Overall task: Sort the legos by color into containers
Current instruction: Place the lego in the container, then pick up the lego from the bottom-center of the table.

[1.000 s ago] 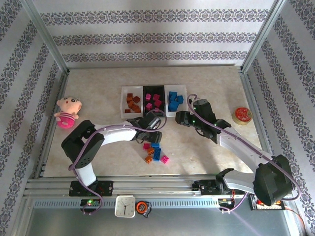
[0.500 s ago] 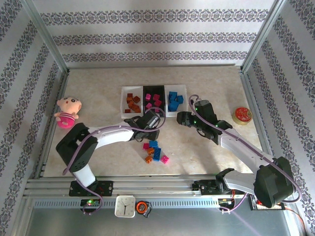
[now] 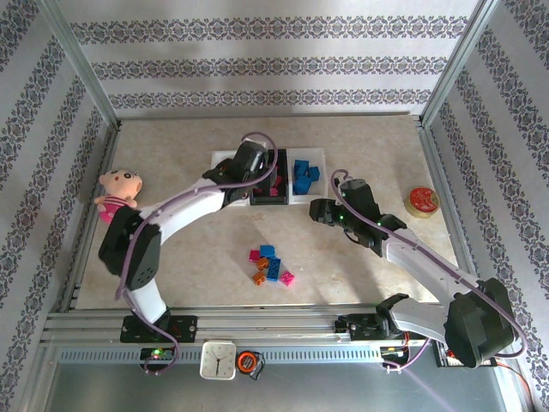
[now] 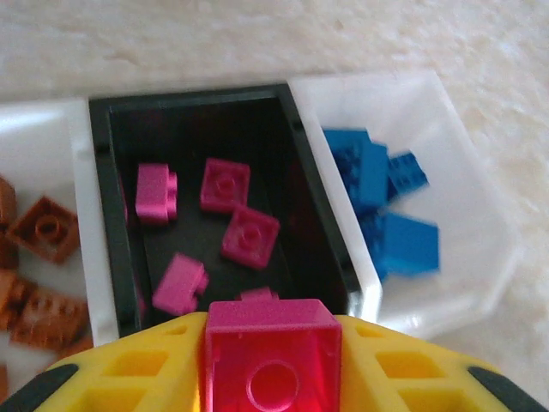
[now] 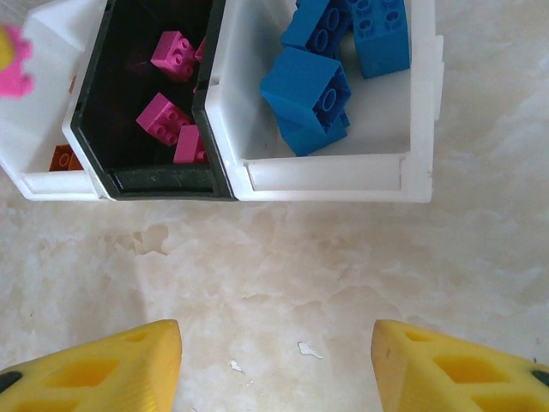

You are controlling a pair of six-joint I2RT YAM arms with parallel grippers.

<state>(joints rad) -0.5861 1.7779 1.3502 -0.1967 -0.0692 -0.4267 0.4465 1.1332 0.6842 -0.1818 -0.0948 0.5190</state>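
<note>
Tabletop below, left claw pinches magenta brick with hollow underside toward wrist camera.

In the left wrist view the magenta-pink studded brick clamped in the left gripper is cut off by the bottom edge. It hides most of another magenta brick at the near end of the black rectangular tray. The white translucent tray left of the black tray runs off the frame with its orange-brown bricks. From above, the left arm covers most of that tray and the black tray's left part. At the right wrist the top edge cuts the blue bricks right of the black tray. A blurred pink-and-yellow shape left of it cannot be identified.
</note>
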